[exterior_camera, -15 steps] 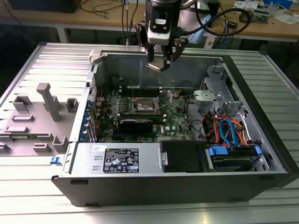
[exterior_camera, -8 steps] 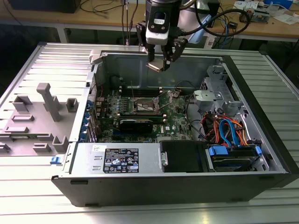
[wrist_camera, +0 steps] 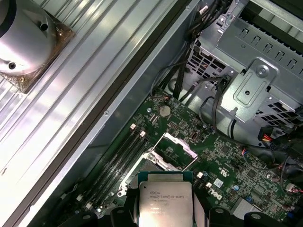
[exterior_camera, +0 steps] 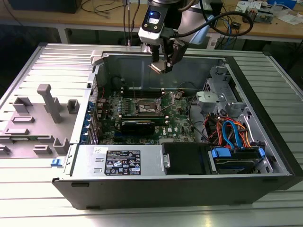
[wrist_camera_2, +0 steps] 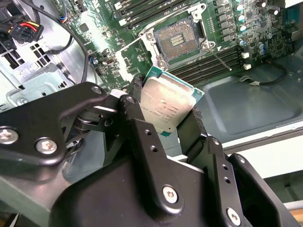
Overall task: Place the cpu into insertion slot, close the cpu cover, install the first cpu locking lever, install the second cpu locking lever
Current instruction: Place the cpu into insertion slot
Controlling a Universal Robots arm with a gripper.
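Second wrist view: we see the claw (wrist_camera_2: 166,108) clamped on the tilted cpu (wrist_camera_2: 171,100) by its edges, well clear of the empty slot (wrist_camera_2: 176,40).

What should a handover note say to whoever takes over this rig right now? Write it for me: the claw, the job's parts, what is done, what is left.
Claw: shut on the cpu, held in the air above the motherboard, inside the open case.
Slot: empty, contacts bare.
Cover: appears swung up and open.
Levers: one thin rod lies loose beside the slot, so it looks unlatched.
Done: cpu picked up.
Left: seat the cpu in the slot, close the cover, install both levers.
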